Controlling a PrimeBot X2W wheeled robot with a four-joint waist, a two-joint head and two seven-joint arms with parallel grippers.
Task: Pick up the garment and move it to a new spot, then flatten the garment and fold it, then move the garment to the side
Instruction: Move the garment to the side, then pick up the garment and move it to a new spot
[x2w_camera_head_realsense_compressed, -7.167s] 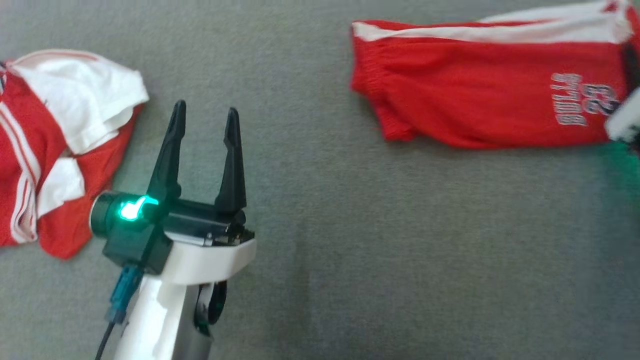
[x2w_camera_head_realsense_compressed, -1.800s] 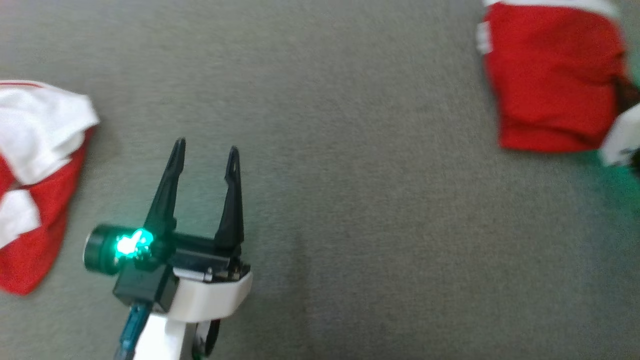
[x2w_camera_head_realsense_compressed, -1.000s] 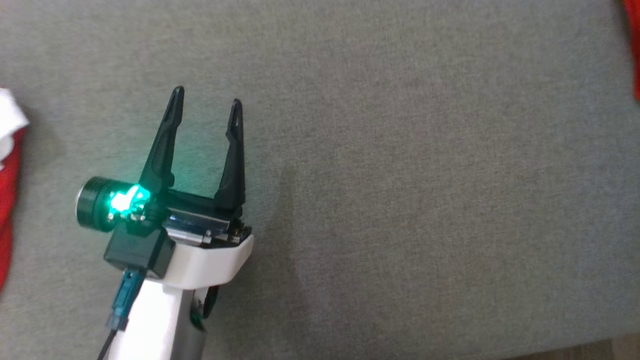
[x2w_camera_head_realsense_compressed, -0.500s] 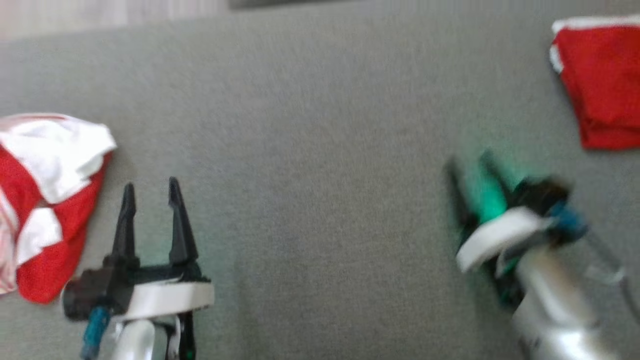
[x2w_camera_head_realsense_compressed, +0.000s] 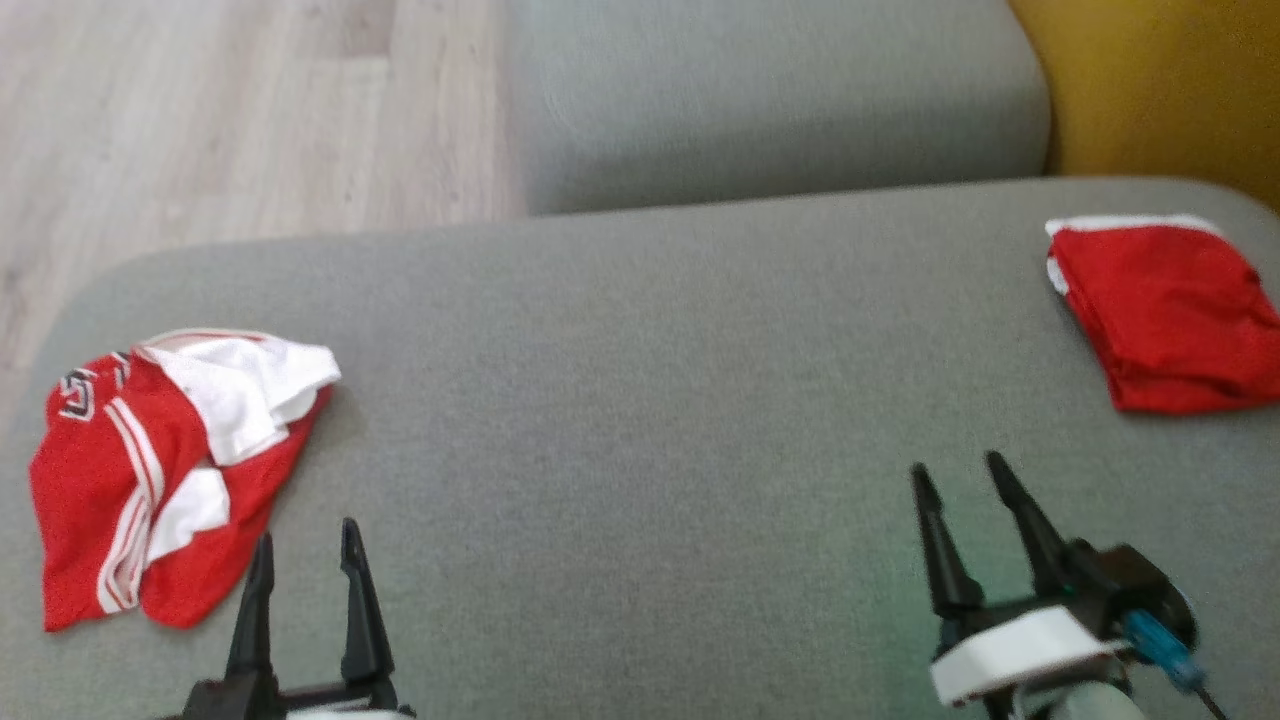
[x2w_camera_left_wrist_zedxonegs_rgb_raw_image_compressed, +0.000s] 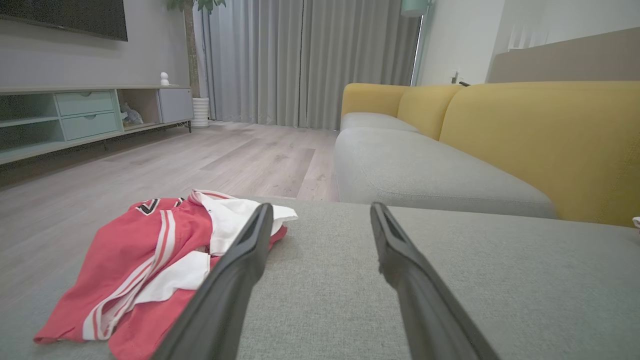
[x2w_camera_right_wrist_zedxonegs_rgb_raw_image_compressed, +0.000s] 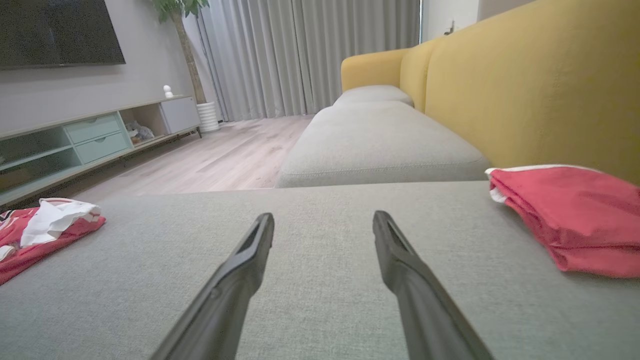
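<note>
Head view has tilted up since half a second ago, so you now see wood floor (x2w_camera_head_realsense_compressed: 200, 120) beyond the grey sofa seat (x2w_camera_head_realsense_compressed: 650, 400). Your left gripper (x2w_camera_head_realsense_compressed: 305, 535) and right gripper (x2w_camera_head_realsense_compressed: 955, 465) both stand wide open, holding nothing. The folded red garment (x2w_camera_head_realsense_compressed: 1170, 320) lies far right, and the crumpled red-and-white garment (x2w_camera_head_realsense_compressed: 150, 470) far left.

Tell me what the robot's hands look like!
The left gripper and the right gripper each have two long, black, pointed fingers, a bit like skinny fangs. Behind the right one sits a rounded white cuff with a blue cable plug.
</note>
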